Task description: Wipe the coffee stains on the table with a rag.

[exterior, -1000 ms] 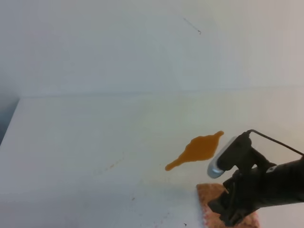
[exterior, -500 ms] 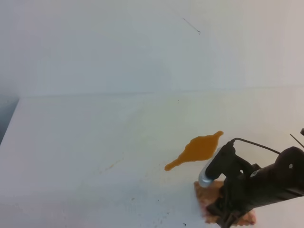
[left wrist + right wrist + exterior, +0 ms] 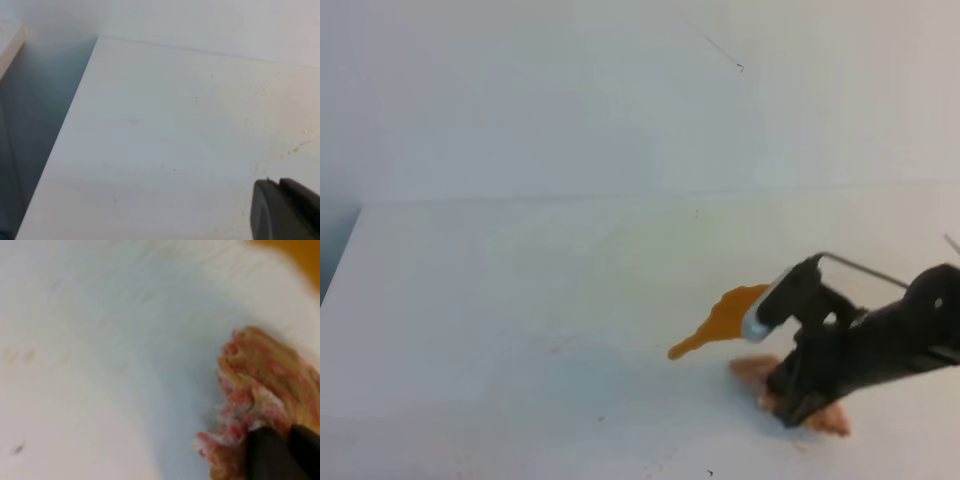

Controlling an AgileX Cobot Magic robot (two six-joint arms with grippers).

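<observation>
Though blurred, the right hand [image 3: 798, 405] grips the rag [image 3: 825, 418], its arm hiding part of the coffee stains [image 3: 720, 322].

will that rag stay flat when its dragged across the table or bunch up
Probably bunches: the rag already looks crumpled into folds under the right gripper, so it seems floppy and light. Its fuzzy pile likely drags rather than slides on the table. It should soak into the coffee puddle easily.
</observation>
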